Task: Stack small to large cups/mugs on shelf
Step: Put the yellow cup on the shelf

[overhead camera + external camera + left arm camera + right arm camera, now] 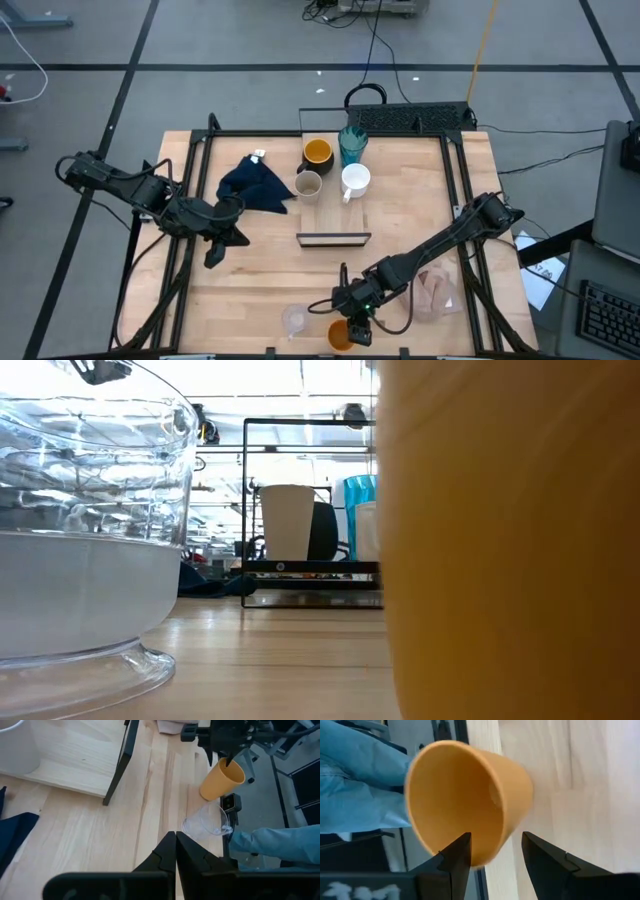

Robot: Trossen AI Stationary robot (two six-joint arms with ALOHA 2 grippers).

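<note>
Right gripper: at the tabletop's near edge, about 6 o'clock from the shelf, its fingers partly apart and straddling the rim of the small orange cup; one finger sits inside the cup, the other outside its wall.
Small orange cup: upright on the tabletop, mouth turned toward the wrist camera; its inside shows nothing in it.
Small clear glass: upright on the tabletop just beside the orange cup, at its 9 o'clock; nothing visible inside it.
Left gripper: off at 9 o'clock from the shelf, fingers pressed together, gripping nothing, hanging above bare wood.
Shelf: long board in the middle of the table, dark front edge toward the near side.
On the shelf's far end: black mug with yellow-orange inside, teal ribbed tumbler, white mug and small grey-beige cup, clustered close together, all upright.
Dark navy cloth: crumpled at 9 o'clock from that cluster, just beside the shelf.
Pink-beige cloth: lying at 3 o'clock from the right gripper, partly under the right arm.
Beyond the near edge: a person's blue sleeve shows behind the orange cup.
Between cup and shelf: open tabletop.
</note>
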